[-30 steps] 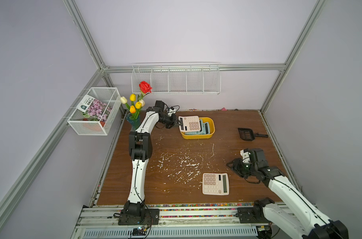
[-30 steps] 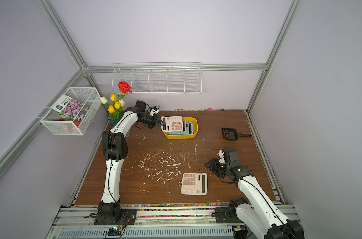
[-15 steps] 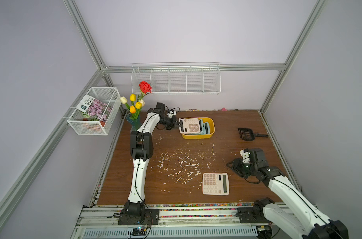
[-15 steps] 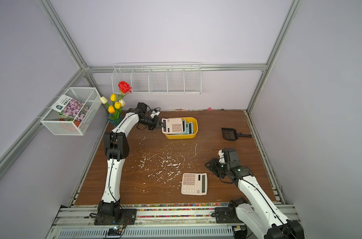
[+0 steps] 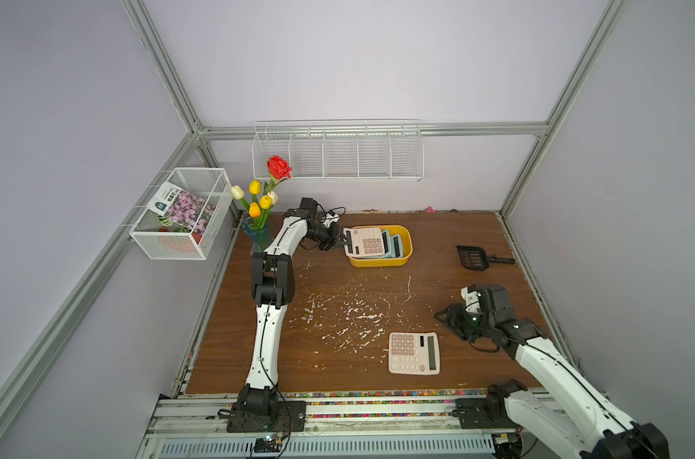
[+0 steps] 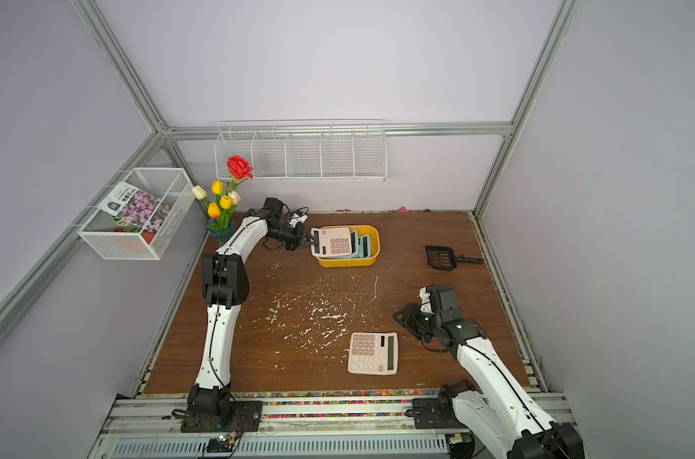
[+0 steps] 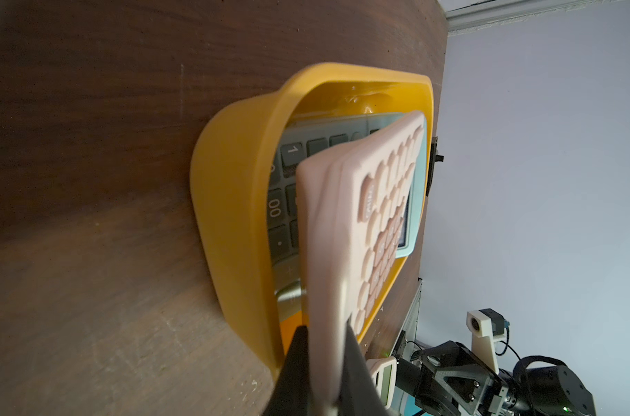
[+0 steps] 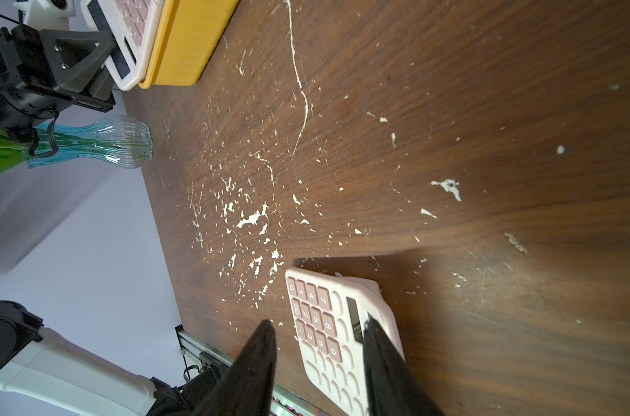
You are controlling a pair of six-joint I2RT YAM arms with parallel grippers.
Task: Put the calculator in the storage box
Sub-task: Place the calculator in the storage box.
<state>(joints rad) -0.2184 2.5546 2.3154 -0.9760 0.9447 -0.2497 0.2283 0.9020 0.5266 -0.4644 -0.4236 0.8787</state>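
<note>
i'm in the placing step with the left arm. the left claw (image 5: pixel 343 241) is clamped tight on the screen end of a pink calculator (image 5: pixel 365 241), and the key end reaches out over the storage box (image 5: pixel 408 243), which sits near the far edge of the surface, about at its middle. in the left wrist view the calculator is tilted, its far end low inside the box and the held end up over the near rim. i can't tell whether that far end touches the blue-green calculators (image 5: pixel 393 245) already lying inside.

by my reading the next move is small: open the claw now, letting the calculator go where it is, and back out toward the left edge. the risk i see is the calculator hanging on the rim or sliding off the stack under it.

the left arm is stretched far forward, its forearm nearly level and the claw pointing sideways along the far edge.

the right arm is folded low near the right edge. the right claw (image 5: pixel 441 318) is partly open and holds nothing, aimed at a second pink calculator (image 5: pixel 413 353) lying flat near the front edge.
</note>
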